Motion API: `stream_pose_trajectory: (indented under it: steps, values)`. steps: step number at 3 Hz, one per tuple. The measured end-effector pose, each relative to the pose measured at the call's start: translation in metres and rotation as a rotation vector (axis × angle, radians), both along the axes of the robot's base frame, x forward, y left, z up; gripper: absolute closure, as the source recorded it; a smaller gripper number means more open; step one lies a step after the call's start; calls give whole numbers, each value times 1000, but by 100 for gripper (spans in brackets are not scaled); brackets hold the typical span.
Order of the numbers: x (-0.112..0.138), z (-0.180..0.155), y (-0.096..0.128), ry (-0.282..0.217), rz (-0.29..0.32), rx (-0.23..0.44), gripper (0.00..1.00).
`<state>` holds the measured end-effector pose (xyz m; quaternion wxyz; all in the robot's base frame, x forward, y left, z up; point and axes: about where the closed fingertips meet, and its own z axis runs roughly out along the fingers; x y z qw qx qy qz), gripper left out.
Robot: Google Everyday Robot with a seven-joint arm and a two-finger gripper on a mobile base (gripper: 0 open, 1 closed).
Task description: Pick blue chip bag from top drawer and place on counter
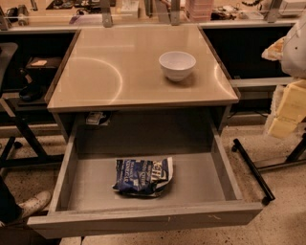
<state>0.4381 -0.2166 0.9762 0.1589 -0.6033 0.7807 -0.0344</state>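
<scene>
Nearest the camera, the one top drawer (pixel 143 221) stands pulled fully out, its plain grey front running almost the width of the table. Left of it, one pale shoe (pixel 33 203) rests on the speckled floor.

A single blue chip bag (pixel 142 176) lies on the drawer's grey inner floor, about midway across and touching neither side wall. It is crumpled dark blue foil with white patches, folded over at its right end. White lettering runs across it in several lines, with larger letters near the top right corner, but the words cannot be read with any certainty.

Above and behind, the counter (pixel 110 72) is a glossy beige square top with a thin darker edge. One round white bowl (pixel 177 65) sits upright on it, right of centre.

Furthest back, a long pale shelf (pixel 86 19) carries clutter between metal posts (pixel 106 12).

The gripper is partly in the camera view, at the right edge, and its jaws are fully open.
</scene>
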Motion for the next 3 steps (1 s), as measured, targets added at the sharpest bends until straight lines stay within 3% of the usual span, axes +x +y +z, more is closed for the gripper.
stream_pose_trajectory:
  steps: [1, 2, 3]
  values:
    - [5, -2, 7, -12, -1, 13, 0]
    - [20, -14, 28, -14, 16, 18, 0]
    - [28, -21, 48, 14, 70, 41, 0]
